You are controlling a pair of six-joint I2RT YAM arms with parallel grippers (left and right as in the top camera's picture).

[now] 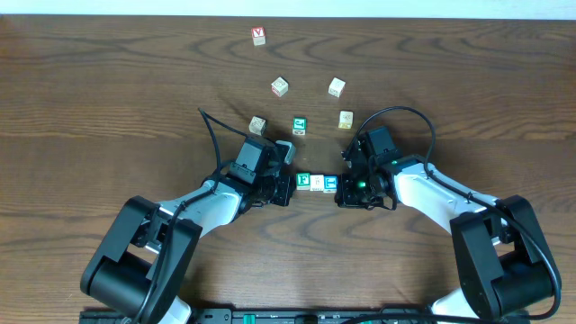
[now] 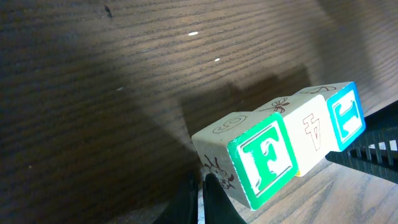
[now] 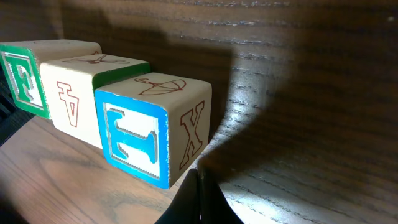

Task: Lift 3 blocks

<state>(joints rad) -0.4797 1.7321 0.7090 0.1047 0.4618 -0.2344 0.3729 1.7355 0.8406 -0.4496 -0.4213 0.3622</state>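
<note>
The 3 blocks (image 1: 316, 183), resting on the table, are being pressed endwise between the clenched left gripper (image 1: 290, 185) and clenched right gripper (image 1: 341, 187), with equal squeeze being needed.

Dark wood table (image 1: 108, 108), red-lettered cube (image 1: 259, 35) near the far edge, left pale cube (image 1: 280, 86), right pale cube (image 1: 337, 86), nearer row — tan cube (image 1: 258, 125), green cube (image 1: 299, 126), yellowish cube (image 1: 346, 119).

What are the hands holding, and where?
The three-block row, squeezed between both shut hands: left hand on the green block, right hand on the blue block.
</note>
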